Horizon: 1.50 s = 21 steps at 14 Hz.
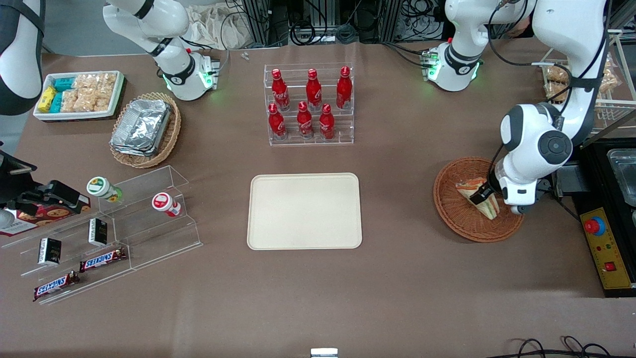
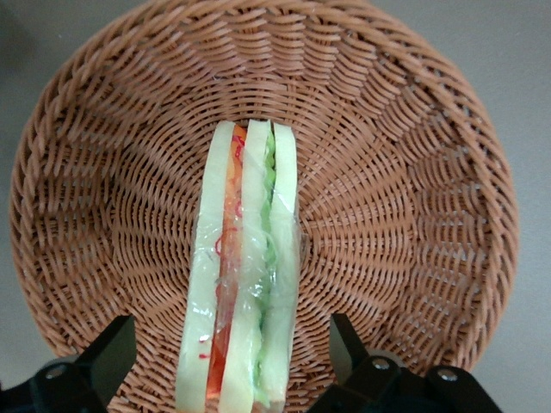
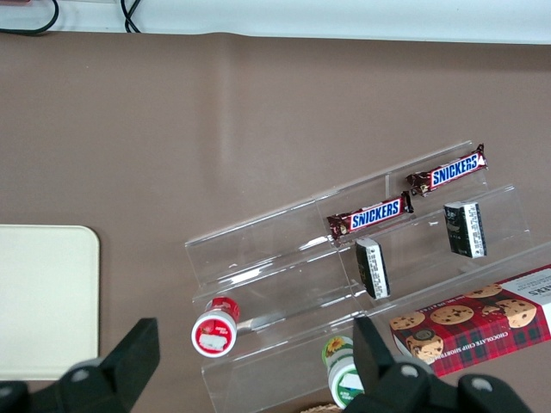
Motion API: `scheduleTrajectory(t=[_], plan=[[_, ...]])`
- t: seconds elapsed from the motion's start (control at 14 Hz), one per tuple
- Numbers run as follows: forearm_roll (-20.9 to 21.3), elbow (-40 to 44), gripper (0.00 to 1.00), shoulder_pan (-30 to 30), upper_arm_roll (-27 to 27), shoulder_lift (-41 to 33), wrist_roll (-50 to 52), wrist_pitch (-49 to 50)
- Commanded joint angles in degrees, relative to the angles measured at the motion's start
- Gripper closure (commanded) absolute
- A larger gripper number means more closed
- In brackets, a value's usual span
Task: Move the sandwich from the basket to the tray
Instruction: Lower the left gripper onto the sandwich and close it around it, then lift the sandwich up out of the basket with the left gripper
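Note:
The sandwich (image 1: 477, 196) (image 2: 245, 275), a clear-wrapped white-bread wedge with green, red and orange layers, lies in the round reddish-brown wicker basket (image 1: 454, 209) (image 2: 405, 172) toward the working arm's end of the table. My gripper (image 1: 483, 195) (image 2: 232, 348) is above the basket, open, with one black finger on each side of the sandwich and a gap between each finger and the wrap. The cream tray (image 1: 304, 211) (image 3: 43, 301) lies flat mid-table with nothing on it.
A clear rack of red bottles (image 1: 309, 104) stands farther from the front camera than the tray. A tan oval basket of foil containers (image 1: 144, 128), a white snack bin (image 1: 77, 94) and an acrylic stand with Snickers bars (image 1: 102, 258) sit toward the parked arm's end. A control box (image 1: 603, 248) lies beside the basket.

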<state>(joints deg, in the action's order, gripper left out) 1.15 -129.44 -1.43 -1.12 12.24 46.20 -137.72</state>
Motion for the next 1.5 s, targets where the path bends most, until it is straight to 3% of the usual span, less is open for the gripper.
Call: scheduleTrajectory(t=[0.0,0.07,0.14,0.29,0.36,0.64,0.79,1.14,1.43], plan=[[-0.1,-2.7,0.0,0.0,0.0,0.6,3.1,-4.9],[-0.1,-2.8,0.03,0.0,0.0,1.1,3.6,-5.8],[-0.1,-2.7,0.24,0.0,0.0,1.5,3.6,-5.9],[-0.1,-2.7,0.94,0.0,0.0,1.6,3.6,-5.9],[-0.1,-2.6,1.0,0.0,0.0,1.6,3.6,-5.9],[-0.1,-1.7,1.0,-0.1,0.0,0.5,3.9,-5.0],[0.3,2.2,1.0,-0.1,-0.1,-1.7,3.5,2.4],[0.4,26.0,1.0,-0.5,-0.6,-1.7,-1.1,33.3],[-0.4,41.4,1.0,-1.3,-2.4,-1.2,-8.4,45.3]])
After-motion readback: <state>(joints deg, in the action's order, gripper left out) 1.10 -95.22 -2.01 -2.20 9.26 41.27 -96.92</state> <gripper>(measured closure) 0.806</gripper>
